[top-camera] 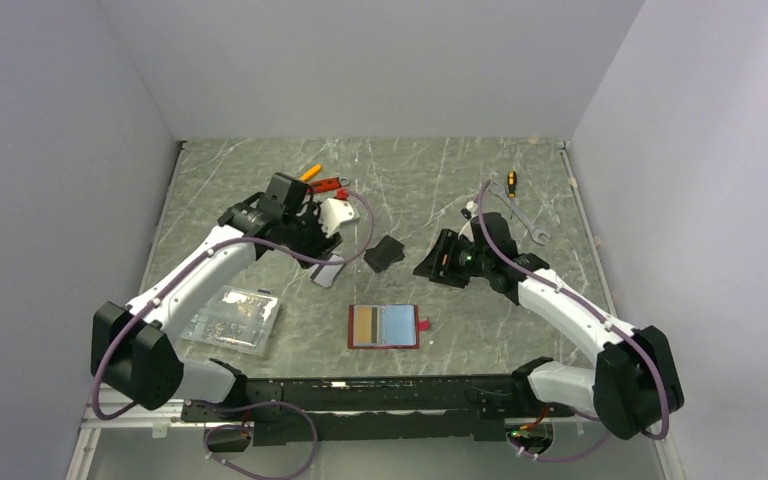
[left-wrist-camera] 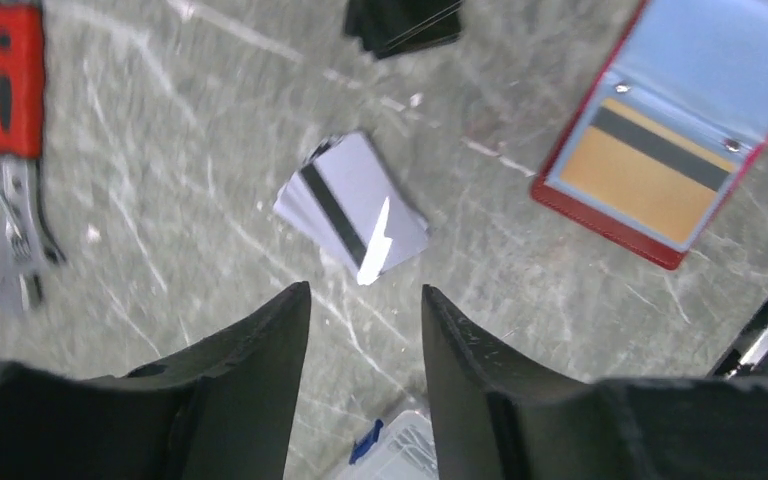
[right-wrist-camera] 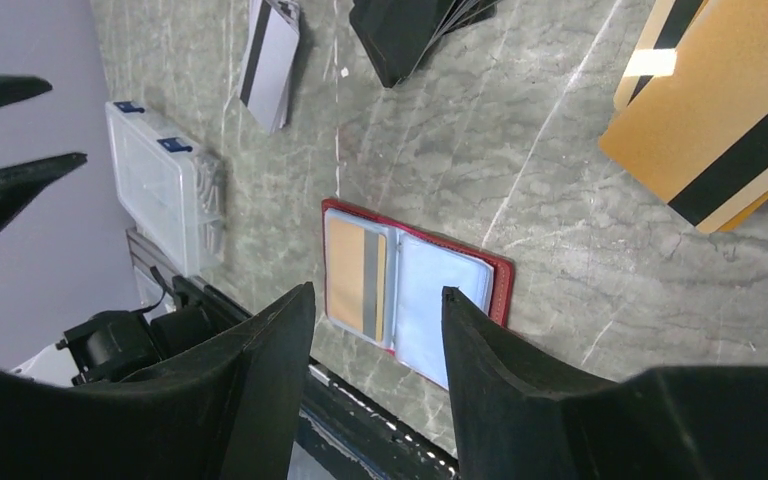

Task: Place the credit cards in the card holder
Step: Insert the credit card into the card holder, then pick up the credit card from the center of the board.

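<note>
while the left hand [left-wrist-camera: 365, 292] hangs parted and empty, silver credit cards [left-wrist-camera: 350, 205] lie just ahead of it; the right hand [right-wrist-camera: 378, 292], likewise parted, faces the open card holder [right-wrist-camera: 500, 275] just ahead, one gold card [right-wrist-camera: 345, 275] inside.

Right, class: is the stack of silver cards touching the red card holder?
Apart. The left wrist view shows a strip of table between the silver cards and the open card holder.
</note>
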